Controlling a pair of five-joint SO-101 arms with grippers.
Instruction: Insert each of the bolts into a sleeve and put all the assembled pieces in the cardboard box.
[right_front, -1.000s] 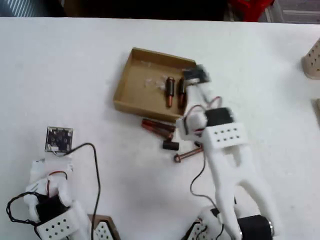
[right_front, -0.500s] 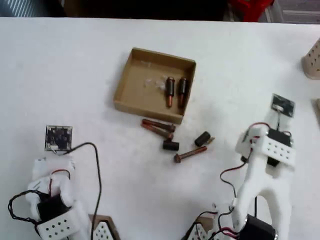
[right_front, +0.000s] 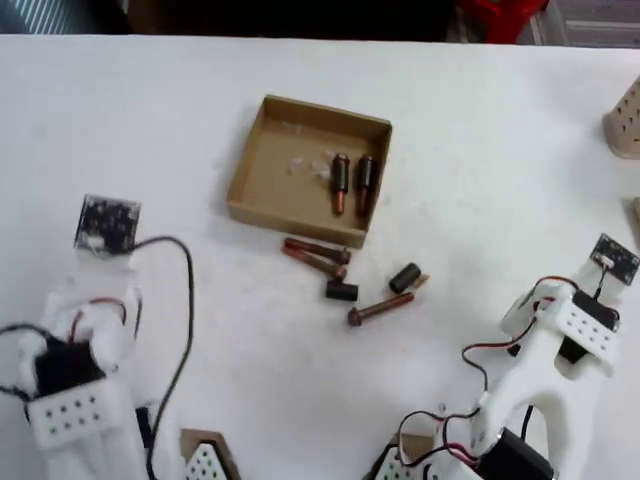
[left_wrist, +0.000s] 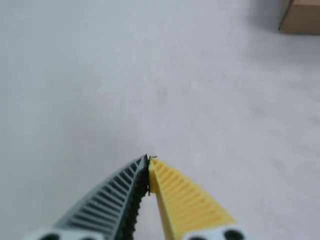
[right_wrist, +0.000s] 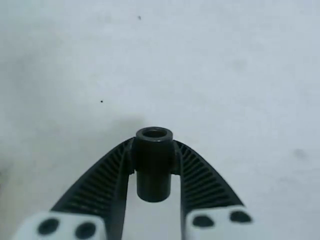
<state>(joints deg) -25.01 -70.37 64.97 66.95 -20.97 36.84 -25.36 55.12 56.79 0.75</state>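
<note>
Cardboard box (right_front: 262, 165) holds 2 assembled pieces (right_front: 341, 183); right hand (right_wrist: 153, 143) grips 1 sleeve (right_wrist: 153, 167).

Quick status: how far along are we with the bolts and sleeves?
Two assembled pieces lie in the cardboard box. The right gripper holds one sleeve; the left gripper is shut and empty. Three loose bolts and two sleeves lie on the table, apparently not yet assembled.

Right gripper (right_wrist: 153, 142) with sleeve (right_wrist: 153, 170) withdrawn from cardboard box (right_front: 290, 222); left gripper (left_wrist: 149, 161) advanced.
</note>
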